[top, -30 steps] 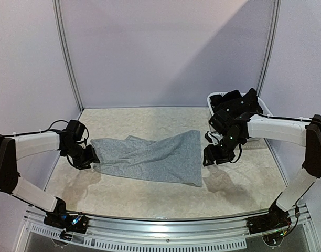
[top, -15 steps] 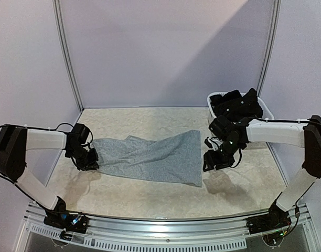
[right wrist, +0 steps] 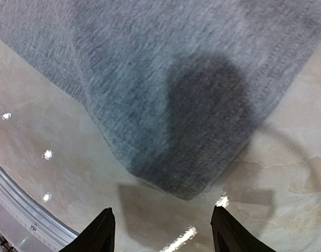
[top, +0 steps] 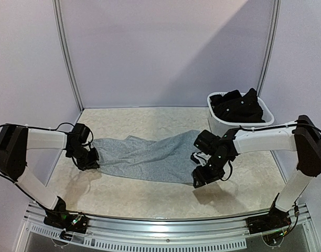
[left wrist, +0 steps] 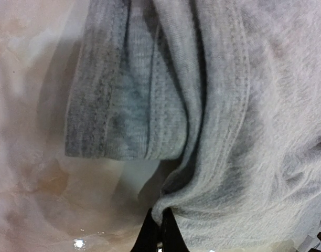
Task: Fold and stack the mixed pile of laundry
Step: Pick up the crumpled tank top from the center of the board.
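Grey sleeveless top (top: pixel 150 156): spread across the middle of the table (top: pixel 150 197), rumpled at the left end. Looks like thin, soft jersey, light and floppy, so best grabbed by hems and corners. Left gripper (top: pixel 89 159) pinched shut on the bunched left edge. Right gripper (top: pixel 201 176) spread wide above the near right corner, touching nothing. Black garment (top: pixel 236 107) heaped in the white laundry basket (top: pixel 217 123), far right.
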{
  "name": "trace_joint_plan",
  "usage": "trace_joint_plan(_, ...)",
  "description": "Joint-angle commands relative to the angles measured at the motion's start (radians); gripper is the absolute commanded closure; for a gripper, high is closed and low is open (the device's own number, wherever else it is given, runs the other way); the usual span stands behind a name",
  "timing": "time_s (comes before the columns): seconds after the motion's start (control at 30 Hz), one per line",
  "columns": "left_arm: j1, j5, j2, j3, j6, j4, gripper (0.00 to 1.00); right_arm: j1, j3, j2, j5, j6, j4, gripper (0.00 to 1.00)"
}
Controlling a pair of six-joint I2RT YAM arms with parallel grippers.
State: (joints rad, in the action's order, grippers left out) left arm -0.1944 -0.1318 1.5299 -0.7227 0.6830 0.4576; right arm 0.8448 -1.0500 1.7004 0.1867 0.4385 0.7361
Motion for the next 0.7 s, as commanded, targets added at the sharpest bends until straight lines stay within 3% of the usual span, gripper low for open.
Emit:
trace_joint_plan(0.0,-0.004,-0.004,0.001,0.011,-0.022,0.011,1.00,0.027,-0.055,0.068,-0.080,-0.015,0.037,0.38)
trace_joint_plan(0.17,-0.003,-0.003,-0.006,0.013,-0.032,0.022,1.00,0.031,-0.082,0.099,-0.170,-0.015,0.077,0.42)
trace_joint_plan(0.67,-0.003,-0.007,-0.014,0.028,-0.036,0.010,1.00,0.066,-0.158,0.192,-0.221,-0.039,0.088,0.52)
